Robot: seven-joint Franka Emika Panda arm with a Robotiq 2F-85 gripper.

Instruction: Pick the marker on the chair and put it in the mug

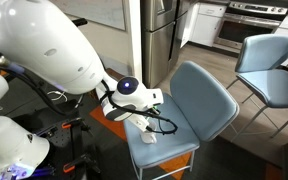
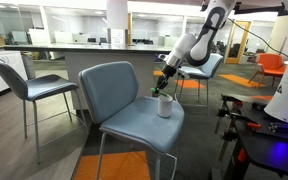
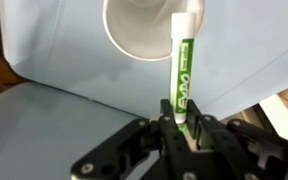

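In the wrist view my gripper (image 3: 181,118) is shut on the green marker (image 3: 182,70), which has a white cap end and points away from me toward the white mug (image 3: 149,30). The marker's tip lies over the mug's rim. In an exterior view the gripper (image 2: 162,80) hangs just above the mug (image 2: 165,105), which stands on the seat of the light blue chair (image 2: 124,85). In an exterior view the mug (image 1: 148,135) is mostly hidden below the gripper (image 1: 144,112) on the chair (image 1: 199,100).
A second blue chair with thin metal legs stands nearby in both exterior views (image 1: 269,70) (image 2: 29,85). A refrigerator (image 1: 162,35) stands behind. Robot base hardware and cables sit close by (image 2: 274,140). Orange floor markings lie under the chair (image 2: 124,165).
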